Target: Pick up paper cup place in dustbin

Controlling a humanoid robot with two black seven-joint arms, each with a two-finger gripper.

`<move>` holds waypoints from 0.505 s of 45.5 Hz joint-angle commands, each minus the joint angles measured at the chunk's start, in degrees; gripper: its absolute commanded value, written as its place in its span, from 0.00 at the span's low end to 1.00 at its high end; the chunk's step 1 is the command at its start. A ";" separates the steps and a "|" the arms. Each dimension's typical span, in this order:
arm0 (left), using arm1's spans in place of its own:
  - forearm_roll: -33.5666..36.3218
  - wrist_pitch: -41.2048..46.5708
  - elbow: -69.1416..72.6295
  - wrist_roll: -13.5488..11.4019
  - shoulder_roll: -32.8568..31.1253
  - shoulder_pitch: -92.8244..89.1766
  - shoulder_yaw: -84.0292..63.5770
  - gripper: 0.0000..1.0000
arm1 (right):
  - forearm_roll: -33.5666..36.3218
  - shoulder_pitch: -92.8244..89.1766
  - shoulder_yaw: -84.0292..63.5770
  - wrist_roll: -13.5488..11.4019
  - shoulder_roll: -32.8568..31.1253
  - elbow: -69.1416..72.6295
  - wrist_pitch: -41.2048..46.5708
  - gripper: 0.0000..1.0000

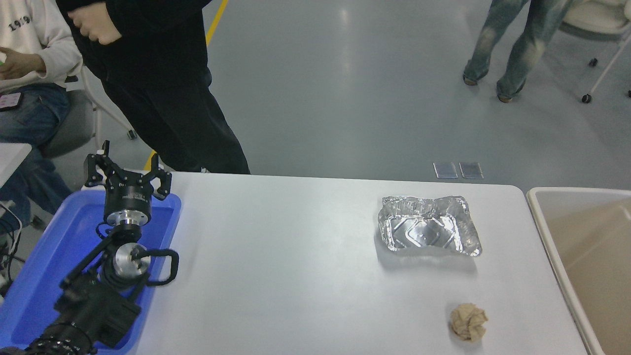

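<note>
The paper cup is out of view. The beige dustbin (542, 217) stands at the table's right edge, partly cut off by the picture's right side; the part of its inside that shows holds nothing. My left gripper (125, 168) is parked at the lower left above a blue plastic tray (59, 246), its fingers (93, 165) spread open and holding nothing. My right arm and its gripper are out of view.
A crinkled silver foil tray (428, 231) lies at the table's right centre. A crumpled brown paper ball (468, 321) lies near the front right. A person in black (157, 84) stands at the far left edge; another sits at the far left. A third person's legs (508, 44) stand on the floor beyond.
</note>
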 commanded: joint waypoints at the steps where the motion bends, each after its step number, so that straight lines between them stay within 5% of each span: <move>1: -0.01 0.00 0.00 0.00 0.00 0.00 0.00 0.99 | -1.99 -14.86 10.45 -0.09 12.40 -18.52 5.16 0.00; 14: -0.01 0.00 0.00 0.00 0.00 0.00 0.00 0.99 | -3.67 -22.07 13.88 -0.35 16.63 -24.87 10.26 0.00; 23: -0.01 0.00 0.00 0.00 0.00 0.00 0.00 0.99 | -3.67 -25.32 18.18 -5.54 16.72 -25.04 16.85 0.00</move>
